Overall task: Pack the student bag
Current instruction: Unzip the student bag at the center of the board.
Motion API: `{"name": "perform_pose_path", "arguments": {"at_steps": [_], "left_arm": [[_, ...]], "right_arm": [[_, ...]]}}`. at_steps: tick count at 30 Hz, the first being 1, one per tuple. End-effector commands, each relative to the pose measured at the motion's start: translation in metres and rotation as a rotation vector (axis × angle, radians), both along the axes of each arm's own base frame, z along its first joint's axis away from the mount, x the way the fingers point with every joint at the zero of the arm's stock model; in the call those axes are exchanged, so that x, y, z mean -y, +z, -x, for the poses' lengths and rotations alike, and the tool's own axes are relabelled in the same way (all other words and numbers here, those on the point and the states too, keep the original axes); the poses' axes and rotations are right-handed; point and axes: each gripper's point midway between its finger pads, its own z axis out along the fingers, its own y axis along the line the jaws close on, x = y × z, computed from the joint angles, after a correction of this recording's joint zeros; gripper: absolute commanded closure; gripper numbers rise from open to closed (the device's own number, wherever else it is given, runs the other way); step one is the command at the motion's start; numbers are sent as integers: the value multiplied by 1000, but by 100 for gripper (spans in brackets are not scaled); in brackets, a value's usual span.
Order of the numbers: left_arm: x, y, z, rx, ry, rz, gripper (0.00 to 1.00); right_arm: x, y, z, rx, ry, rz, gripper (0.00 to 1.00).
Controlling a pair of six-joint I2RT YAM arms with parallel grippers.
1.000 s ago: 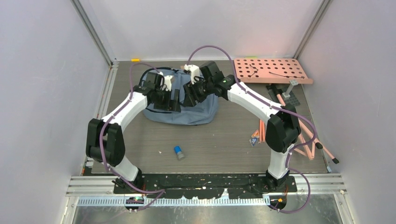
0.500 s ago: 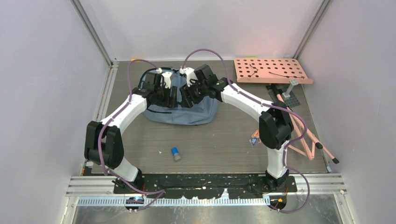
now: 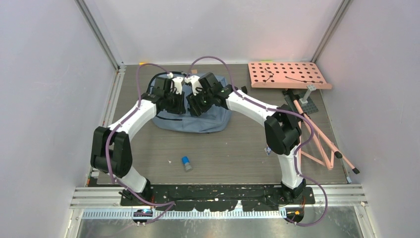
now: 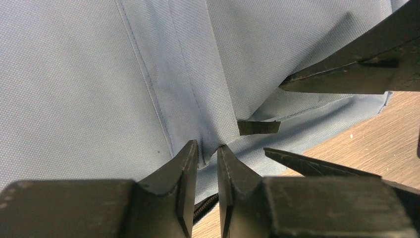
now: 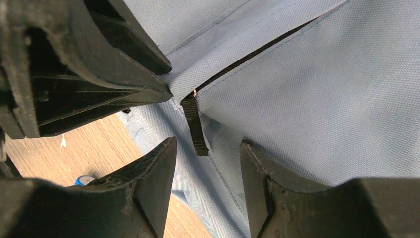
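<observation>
Swung leftward, the right arm [image 3: 247,106] reaches the student bag [image 3: 198,121], far-centre on the table [image 3: 233,148]. The left gripper [image 4: 205,153] pinches its seam; the right gripper [image 5: 207,148], jaws apart, straddles the zipper pull tab [image 5: 194,126]. Seemingly the unzipping step: clamp that tab next.

Each arm is built of smooth white links joined by bulky black joint housings [image 3: 110,151]. The left arm [image 3: 132,115] and the right arm [image 3: 250,105] are bolted to a black base plate [image 3: 213,192] at the near edge of the worktop. A purple cable [image 3: 207,57] is run along each arm, down to the base. A small white bracket [image 3: 172,81] is fitted at each wrist, above a black wrist block. The left gripper [image 4: 208,148] and the right gripper [image 5: 208,146] are made of matt black plastic. Their fingers [image 5: 158,173] are shaped as flat-sided wedges, thick at the root and tapered to blunt tips.
</observation>
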Motion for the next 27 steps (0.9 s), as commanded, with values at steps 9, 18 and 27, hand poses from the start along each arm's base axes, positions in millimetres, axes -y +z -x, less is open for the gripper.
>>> {"name": "perform_pose_path", "arguments": {"at_steps": [9,18,27], "left_arm": [[8,-2,-1,10,17,68,100],[10,0,-3,1,40,82,100],[7,1,-4,-6,52,73,100]], "right_arm": [[-21,12,-20,50,-52,-73,49],[-38,7,-17,-20,-59,-151,50],[-45,2,-17,-67,-73,-183,82]]}}
